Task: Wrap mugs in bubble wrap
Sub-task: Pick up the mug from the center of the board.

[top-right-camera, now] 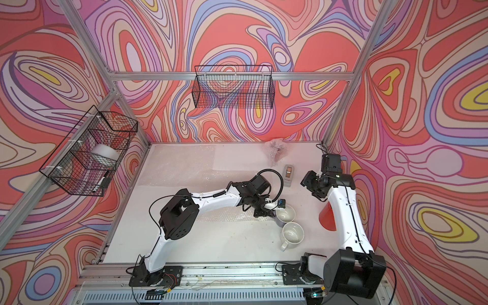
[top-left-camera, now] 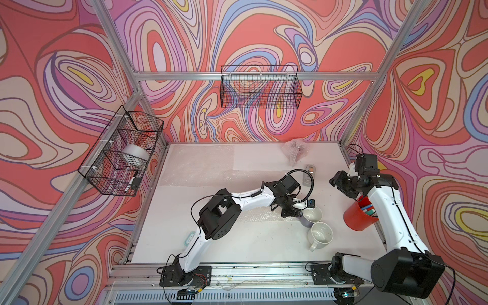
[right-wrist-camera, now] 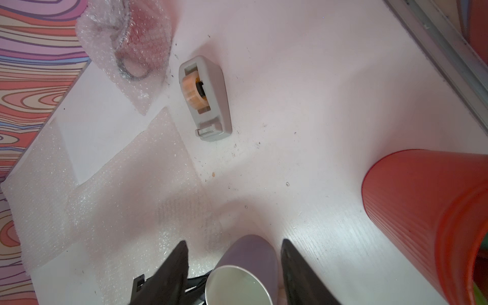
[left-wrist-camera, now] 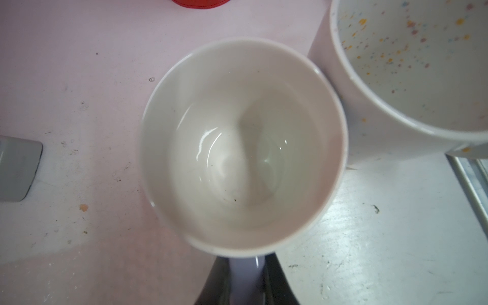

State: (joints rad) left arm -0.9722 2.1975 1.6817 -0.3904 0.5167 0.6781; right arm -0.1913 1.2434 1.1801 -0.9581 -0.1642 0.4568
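Flat bubble wrap sheets (top-left-camera: 198,163) lie over the far left part of the table (top-left-camera: 171,224), and a smaller piece (top-left-camera: 260,215) lies under the left arm's wrist. The left gripper (top-left-camera: 294,211) pinches the handle of the lavender mug (top-left-camera: 311,214); in the left wrist view its fingers (left-wrist-camera: 219,285) press both sides of that handle. The mug stands upright on the table, mouth up, long axis vertical, handle pointing left toward the arm. Just beside it, nearer the front edge, the white mug (top-left-camera: 321,233) also stands upright, its handle pointing toward the front edge. At the back sits a red mug (top-left-camera: 295,151) bundled in bubble wrap; I cannot tell its axis. The tape dispenser (top-left-camera: 309,174) lies in front of it. The right gripper (right-wrist-camera: 233,243) hangs above the table, jaws spread and holding nothing, beside the red cup (top-left-camera: 356,216).
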